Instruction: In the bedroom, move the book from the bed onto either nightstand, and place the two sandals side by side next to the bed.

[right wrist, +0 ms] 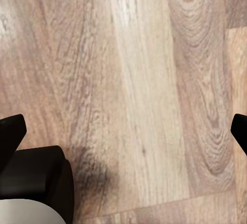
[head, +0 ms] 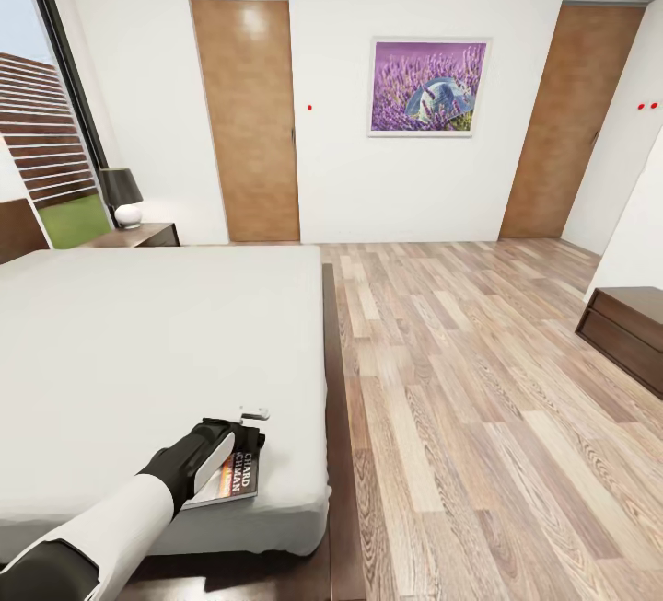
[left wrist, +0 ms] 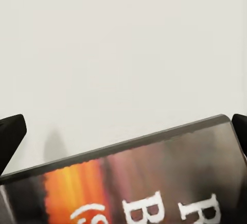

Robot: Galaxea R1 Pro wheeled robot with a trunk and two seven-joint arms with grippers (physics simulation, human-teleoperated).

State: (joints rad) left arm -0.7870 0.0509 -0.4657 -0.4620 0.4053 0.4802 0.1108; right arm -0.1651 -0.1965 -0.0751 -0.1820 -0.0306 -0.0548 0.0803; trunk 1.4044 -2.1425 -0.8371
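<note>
Light wood planks run across the floor [head: 479, 417] on the right of the frame, and the right fingers [right wrist: 123, 131] hang spread over bare boards, holding nothing. At the lower left the bed [head: 138, 352] shows its white mattress, and the book [head: 235, 479] lies flat near the mattress's near right corner. The left arm is by far the nearer one: it reaches in from the lower left, and the left fingers [head: 247, 435] sit right over the book's far end. Its long axis runs roughly left to right, lettering sideways. In the left wrist view the book's edge [left wrist: 134, 177] spans the gap slantwise between two spread black fingertips [left wrist: 10, 131]; whether they touch it I cannot tell. Farther off, at the upper left, a nightstand [head: 152, 235] carries a dark-shaded lamp [head: 122, 196]. Beyond, the white wall holds two brown doors [head: 247, 118] and a purple picture [head: 428, 86].
</note>
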